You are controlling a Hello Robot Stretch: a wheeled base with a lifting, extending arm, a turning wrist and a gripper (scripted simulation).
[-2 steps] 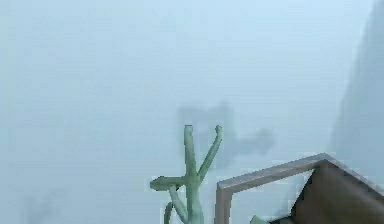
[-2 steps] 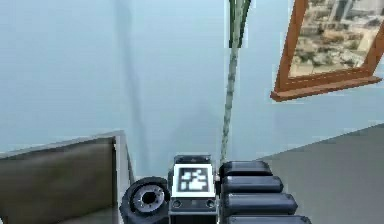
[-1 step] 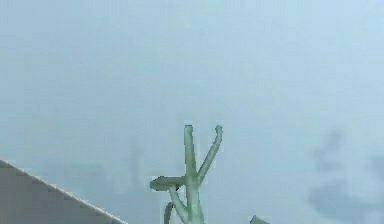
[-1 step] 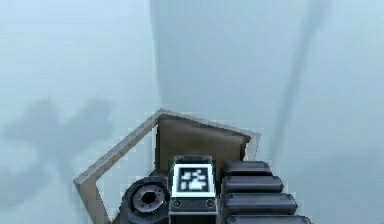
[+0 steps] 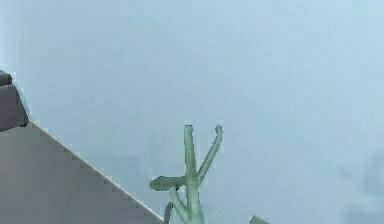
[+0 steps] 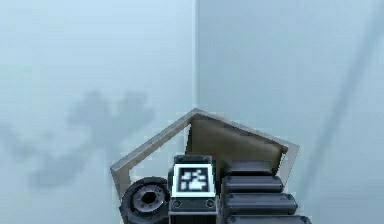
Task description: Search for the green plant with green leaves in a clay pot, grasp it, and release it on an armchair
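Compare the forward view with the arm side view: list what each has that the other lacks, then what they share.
Forward view: green plant stems rising at the bottom edge, a grey sloping surface at lower left, a dark object at the left edge. Arm side view: the arm with a white marker, the dark gripper beside it, a grey-rimmed brown slab behind. Shared: a pale blue-grey wall.
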